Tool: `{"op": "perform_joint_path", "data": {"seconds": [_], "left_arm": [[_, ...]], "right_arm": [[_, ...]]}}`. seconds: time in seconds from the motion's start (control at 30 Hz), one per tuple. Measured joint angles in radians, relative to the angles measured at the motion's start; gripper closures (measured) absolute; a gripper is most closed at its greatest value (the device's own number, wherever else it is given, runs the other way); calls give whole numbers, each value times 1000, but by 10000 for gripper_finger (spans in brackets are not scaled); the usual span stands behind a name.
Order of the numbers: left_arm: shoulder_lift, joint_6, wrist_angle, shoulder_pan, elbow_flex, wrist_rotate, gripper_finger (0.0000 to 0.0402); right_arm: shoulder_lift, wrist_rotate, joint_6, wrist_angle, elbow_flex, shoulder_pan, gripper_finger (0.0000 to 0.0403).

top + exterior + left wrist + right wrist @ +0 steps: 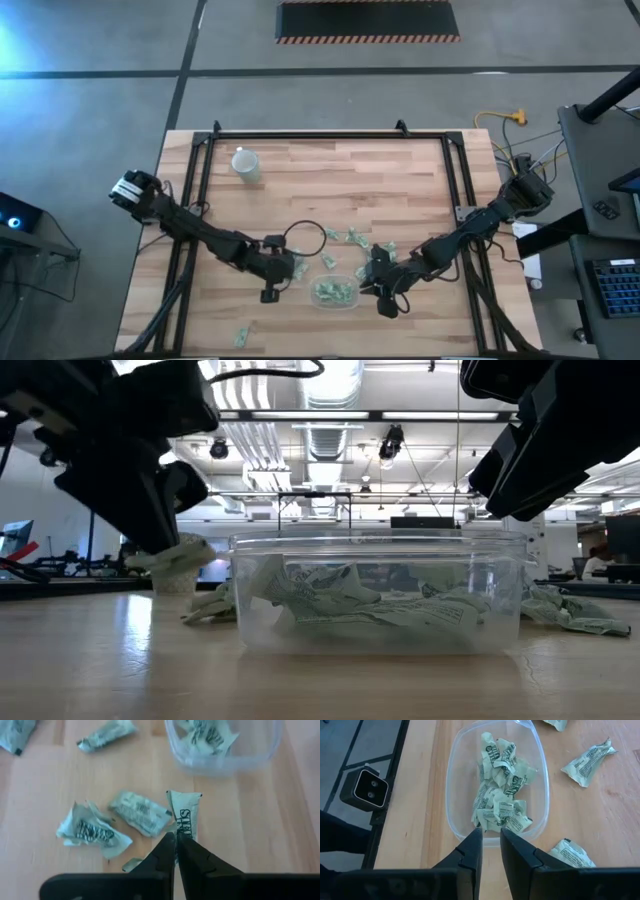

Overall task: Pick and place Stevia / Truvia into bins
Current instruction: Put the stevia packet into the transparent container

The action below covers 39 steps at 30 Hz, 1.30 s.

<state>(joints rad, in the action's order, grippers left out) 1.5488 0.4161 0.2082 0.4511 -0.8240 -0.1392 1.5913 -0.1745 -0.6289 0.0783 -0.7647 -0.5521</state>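
Black fingers of the left gripper (pixel 176 851) pinched one Stevia sachet (pixel 185 815), its long side pointing toward the bin (pixel 220 762) just ahead. Over that bin, the right gripper (pixel 491 851) hung slightly open, holding nothing.

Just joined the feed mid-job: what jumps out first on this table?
The clear bin near the table's front edge, already holding a heap of crumpled green sachets, sits between both arms. The left gripper is shut on one sachet just left of the bin, while the right gripper hovers at the bin's right side, holding nothing. More loose sachets lie scattered around.
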Motion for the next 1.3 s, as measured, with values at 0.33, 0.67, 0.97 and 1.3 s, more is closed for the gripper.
{"op": "perform_joint_path", "data": {"seconds": [0.33, 0.67, 0.97, 1.3], "left_arm": [[16, 22, 13, 0, 17, 8, 332], [16, 22, 20, 0, 50, 4, 277], [52, 61, 8, -7, 80, -12, 285], [52, 78, 3, -9, 82, -8, 353]], "right_arm": [[0, 0, -5, 0, 0, 0, 344], [0, 0, -8, 1, 0, 0, 346], [0, 0, -8, 3, 0, 0, 346], [0, 0, -12, 4, 0, 0, 346]]}}
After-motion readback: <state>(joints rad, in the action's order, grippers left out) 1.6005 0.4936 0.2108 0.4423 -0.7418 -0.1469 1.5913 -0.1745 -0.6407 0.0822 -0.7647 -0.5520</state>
